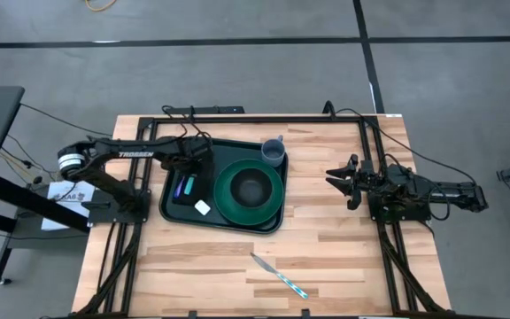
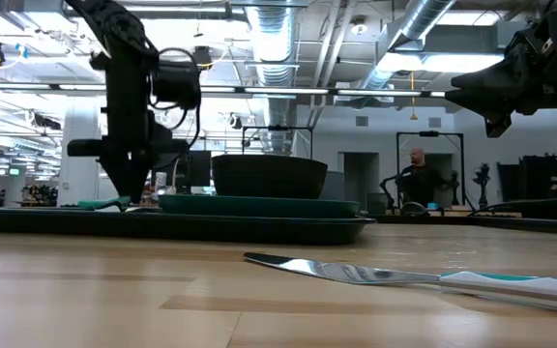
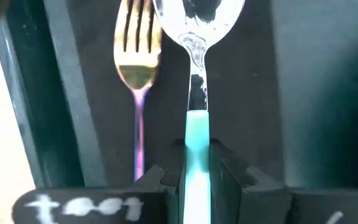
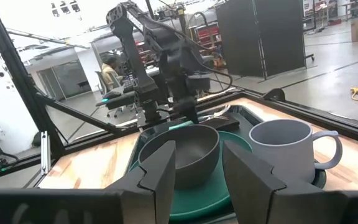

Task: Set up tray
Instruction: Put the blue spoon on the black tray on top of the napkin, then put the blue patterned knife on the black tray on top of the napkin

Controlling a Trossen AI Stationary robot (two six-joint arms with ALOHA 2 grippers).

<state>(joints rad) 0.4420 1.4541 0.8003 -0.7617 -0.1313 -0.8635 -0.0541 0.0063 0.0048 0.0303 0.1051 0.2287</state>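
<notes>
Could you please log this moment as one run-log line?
left gripper: shut on spoon, over tray | right gripper: open, waiting | knife: on table

Tray [image 1: 171, 211] holding plate [image 1: 277, 197], bowl [image 1: 251, 187], mug [image 1: 274, 151]; left gripper [image 1: 187, 173] over tray; knife [image 1: 279, 276] on table [image 1: 343, 257]; right gripper [image 1: 336, 175] apart.

The spoon [image 3: 196, 93] had its bowl cut off by the left wrist view's edge and its teal handle partly hidden between the left gripper's [image 3: 197, 180] fingers, while the fork's [image 3: 137, 56] tines also ran out of view.
</notes>
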